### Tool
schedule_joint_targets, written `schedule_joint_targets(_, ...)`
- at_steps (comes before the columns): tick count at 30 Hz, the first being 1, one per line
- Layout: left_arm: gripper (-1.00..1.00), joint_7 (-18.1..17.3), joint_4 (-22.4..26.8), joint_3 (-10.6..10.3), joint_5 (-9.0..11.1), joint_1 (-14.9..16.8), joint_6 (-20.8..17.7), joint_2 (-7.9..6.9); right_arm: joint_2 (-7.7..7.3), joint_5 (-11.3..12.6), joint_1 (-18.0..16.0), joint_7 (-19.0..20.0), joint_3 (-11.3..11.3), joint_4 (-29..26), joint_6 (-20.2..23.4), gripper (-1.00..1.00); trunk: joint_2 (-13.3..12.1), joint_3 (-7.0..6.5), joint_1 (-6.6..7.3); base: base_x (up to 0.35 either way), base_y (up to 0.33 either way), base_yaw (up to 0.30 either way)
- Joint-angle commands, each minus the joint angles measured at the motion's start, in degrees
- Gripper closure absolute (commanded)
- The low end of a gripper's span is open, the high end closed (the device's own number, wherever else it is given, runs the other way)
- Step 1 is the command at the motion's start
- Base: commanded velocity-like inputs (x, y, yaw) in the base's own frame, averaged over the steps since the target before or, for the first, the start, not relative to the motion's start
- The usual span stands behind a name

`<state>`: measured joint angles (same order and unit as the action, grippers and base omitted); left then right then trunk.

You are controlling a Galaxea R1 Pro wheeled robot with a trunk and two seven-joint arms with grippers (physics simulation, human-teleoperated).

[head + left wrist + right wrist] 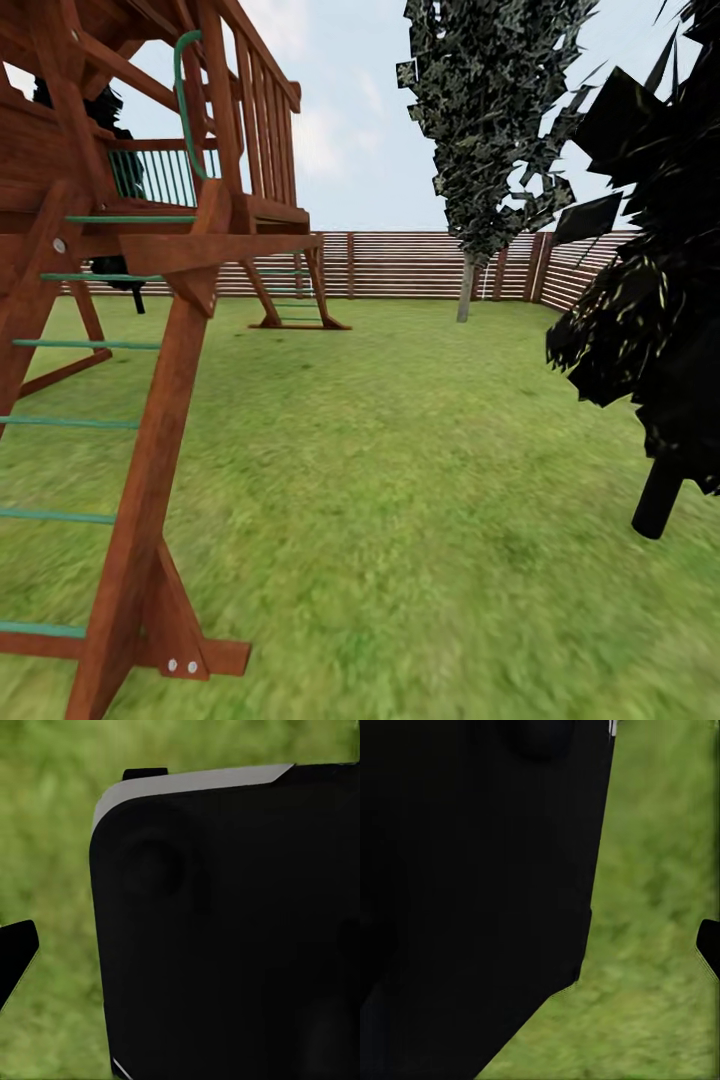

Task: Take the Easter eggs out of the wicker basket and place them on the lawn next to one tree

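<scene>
A wooden play tower stood left on the lawn; a near-black conifer right, a pale-trunked tree before the fence. Whether either gripper was wide or narrow could not be told.

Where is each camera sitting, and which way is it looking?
Head view: up on the robot's head, facing forward across the lawn to the wooden play tower, the tree, a dark conifer and the fence.
Left wrist view: near the left gripper, facing down at grass; a big black robot body part blocks most of it.
Right wrist view: near the right gripper, facing down at grass past another black robot part.
Shared: all three see the lawn.
</scene>
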<state>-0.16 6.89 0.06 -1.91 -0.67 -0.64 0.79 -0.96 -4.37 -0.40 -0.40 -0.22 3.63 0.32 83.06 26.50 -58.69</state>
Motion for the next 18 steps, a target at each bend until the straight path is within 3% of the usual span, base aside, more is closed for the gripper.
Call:
schedule_joint_targets(1, -1.00, 0.0, 0.1, 0.0, -0.2, 0.0, -0.1, -0.01, -0.01, -0.5, 0.0, 0.0, 0.0, 0.1, 0.0, -1.00, 0.0, 0.04, -0.03, 0.313, 0.000, 0.000)
schedule_joint_targets(8, -1.00, 0.0, 0.1, 0.0, -0.2, 0.0, -0.1, 0.00, 0.00, -0.5, 0.0, 0.0, 0.0, 0.1, 0.0, -1.00, 0.0, 0.04, -0.03, 0.313, 0.000, -0.015)
schedule_joint_targets(18, -1.00, 0.0, 0.1, 0.0, -0.2, -0.1, -0.1, 0.00, 0.00, -0.5, 0.0, 0.0, 0.0, 0.1, 0.0, -1.00, 0.0, -0.03, -0.03, 0.313, 0.000, -0.126)
